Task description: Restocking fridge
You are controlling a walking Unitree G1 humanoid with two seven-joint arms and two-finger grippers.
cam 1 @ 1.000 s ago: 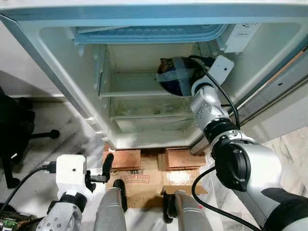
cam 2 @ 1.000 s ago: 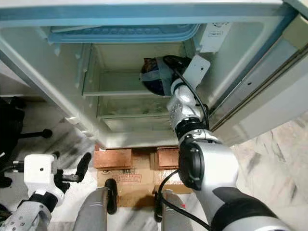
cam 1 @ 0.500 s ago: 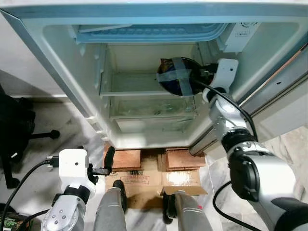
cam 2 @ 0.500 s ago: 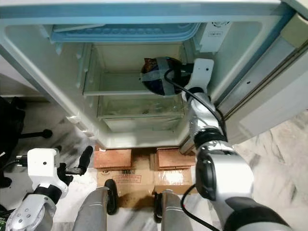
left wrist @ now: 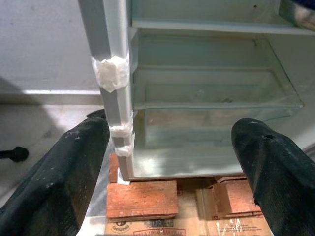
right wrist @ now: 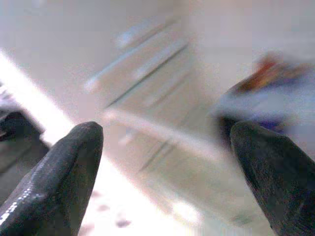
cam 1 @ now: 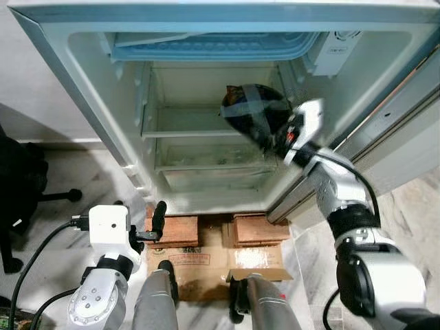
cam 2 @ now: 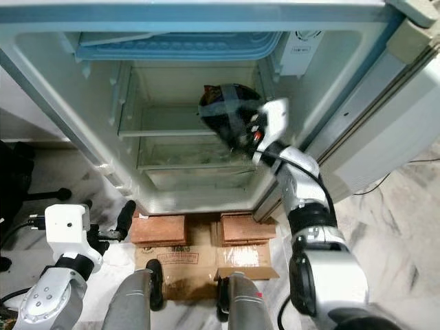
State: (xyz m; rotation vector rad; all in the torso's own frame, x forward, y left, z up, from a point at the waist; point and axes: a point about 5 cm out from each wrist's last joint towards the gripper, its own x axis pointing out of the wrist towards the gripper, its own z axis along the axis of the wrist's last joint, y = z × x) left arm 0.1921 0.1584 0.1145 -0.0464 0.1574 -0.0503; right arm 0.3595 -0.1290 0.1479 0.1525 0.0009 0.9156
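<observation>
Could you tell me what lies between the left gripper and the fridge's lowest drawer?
In the left wrist view, nothing but air separates the left gripper from the clear drawer; the taped fridge frame edge stands beside that path.

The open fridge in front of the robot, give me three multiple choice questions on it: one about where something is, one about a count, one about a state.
1. Where is the dark round package wrapped in grey tape?
A. On the floor by the boxes
B. On a shelf at the right side inside the white fridge
C. In the left hand

2. How many brown cardboard boxes sit side by side right under the fridge's front edge?
A. Two
B. Four
C. None

3. What state is the right hand in?
A. Shut on the package
B. Open, beside the package
C. Hanging by the floor

Answers: 1 B, the dark round package sits on a shelf of the white fridge. 2 A, two brown cardboard boxes show there. 3 B, the right hand has its fingers spread with nothing between them.
</observation>
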